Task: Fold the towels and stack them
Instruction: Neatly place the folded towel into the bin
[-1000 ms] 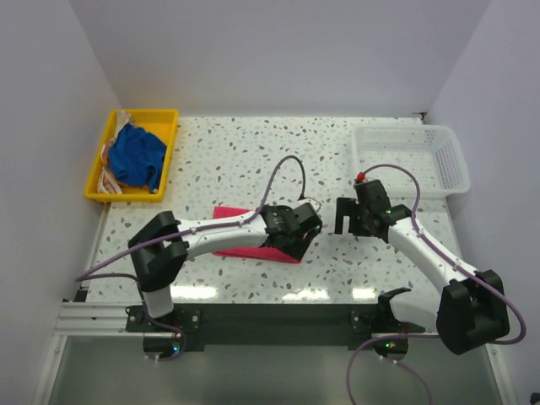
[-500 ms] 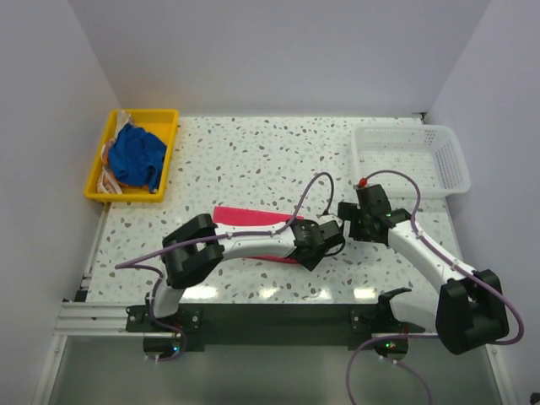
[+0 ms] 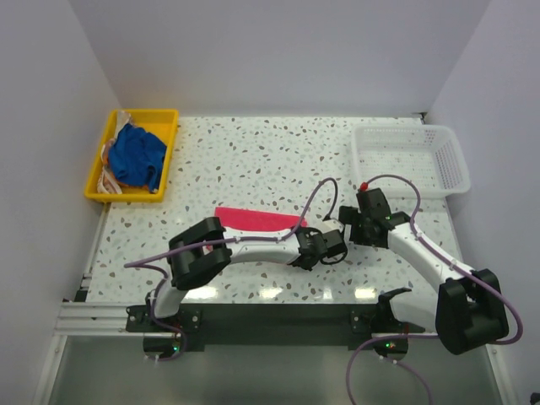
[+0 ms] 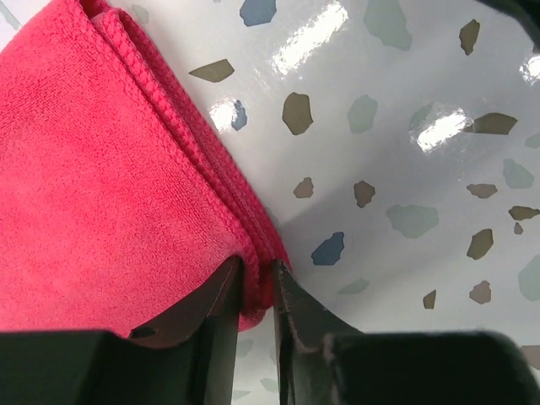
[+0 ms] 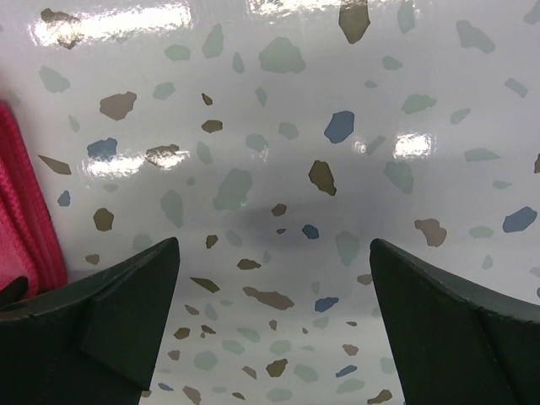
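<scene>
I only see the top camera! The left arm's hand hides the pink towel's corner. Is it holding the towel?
Observer: Yes. In the left wrist view the left gripper pinches the pink towel at its folded edge, with a finger tight on each side.
Operator: Is the towel just one layer there?
Observer: No, the edge shows stacked layers, so it is folded.
Operator: Is the other hand holding anything?
Observer: No. The right wrist view shows the right gripper wide open over bare table, with the towel's edge just inside that view.
</scene>
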